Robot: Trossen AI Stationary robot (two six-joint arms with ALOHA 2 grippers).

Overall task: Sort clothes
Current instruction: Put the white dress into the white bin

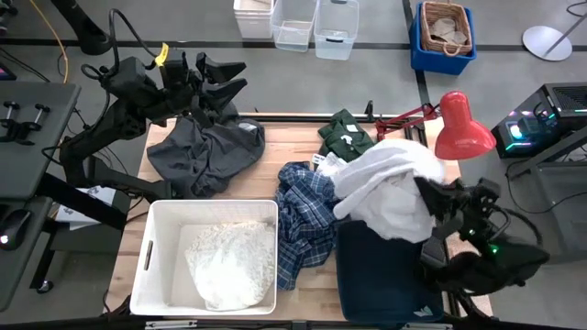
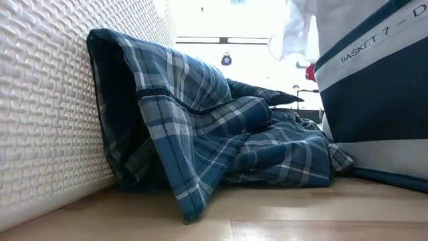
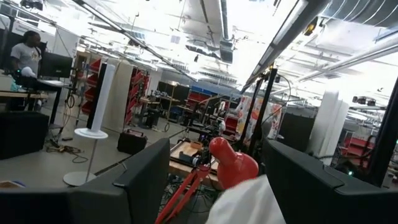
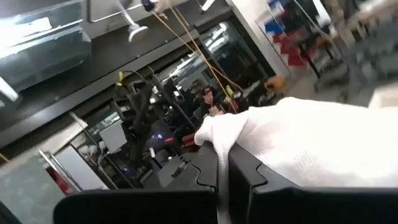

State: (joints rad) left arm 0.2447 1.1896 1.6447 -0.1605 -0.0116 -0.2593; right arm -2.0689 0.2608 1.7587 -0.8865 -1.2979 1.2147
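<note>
My right gripper is shut on a white garment over the far end of the navy bin. My left gripper is open and empty, raised above a dark grey garment that lies spread at the table's far left. A blue-and-white plaid shirt lies crumpled mid-table and leans against the white bin's wall. A dark green garment with a white label lies at the far edge. Another white garment lies in the white bin. My right gripper pinches a bunched part of the white garment between its two shut fingers; a thin strip of cloth shows in the slit between them. The fingers come from the table's right side. The cloth billows beyond the fingertips and drapes over the navy bin's far end.
A red desk lamp stands at the table's far right, close to the white garment. The navy bin, marked BASKET 7 - D, fills the near right. Clear plastic bins and a blue crate stand on the floor beyond the table.
</note>
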